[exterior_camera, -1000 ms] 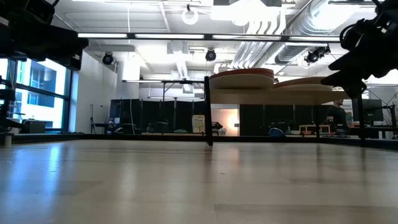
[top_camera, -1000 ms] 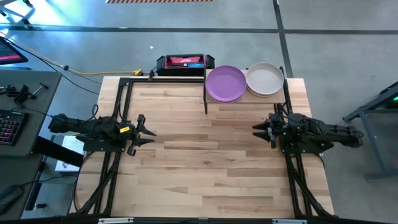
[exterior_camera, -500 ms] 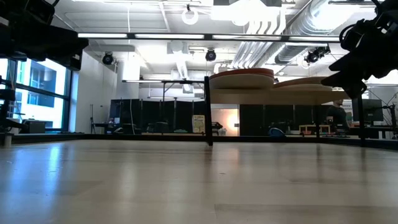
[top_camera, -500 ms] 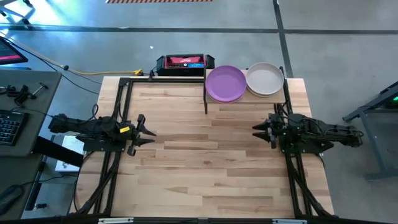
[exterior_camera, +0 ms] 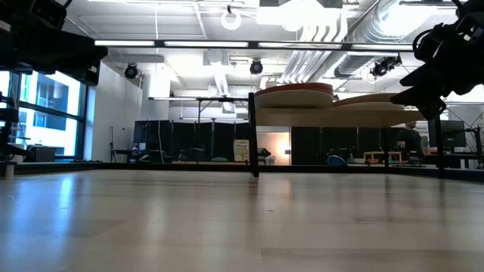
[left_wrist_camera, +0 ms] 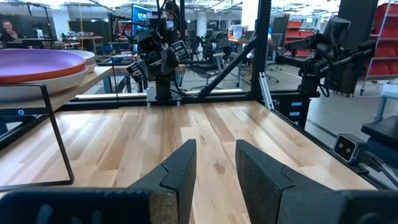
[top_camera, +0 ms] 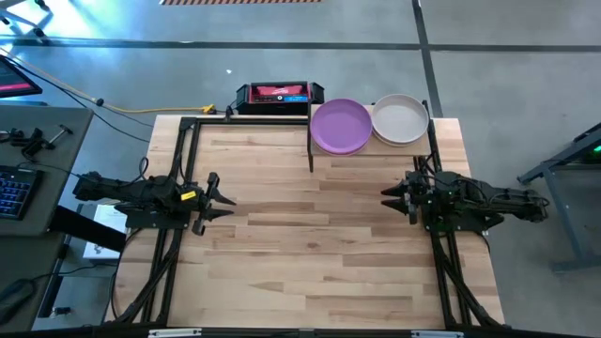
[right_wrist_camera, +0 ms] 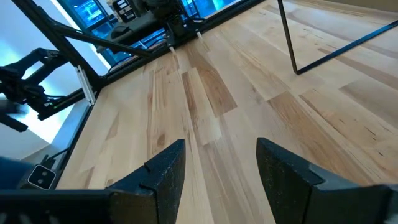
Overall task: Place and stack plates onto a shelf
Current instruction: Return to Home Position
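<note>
Left claw (top_camera: 222, 197) and right claw (top_camera: 389, 197) both released, empty, parked facing. Purple plate (top_camera: 340, 126) and off-white plate (top_camera: 401, 119) top stacks on shelf (top_camera: 371, 147) near right claw; stacking looks finished.

Robotics lab (exposed ceiling ducts (exterior_camera: 382, 26), concrete floor (top_camera: 282, 61)).

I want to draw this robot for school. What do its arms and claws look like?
Both arms are black, thin and made of jointed pieces. The left arm has a small yellow tag near its claw; the right arm shows none. The left claw and the right claw each have two chunky dark fingers shaped like wedges.
</note>
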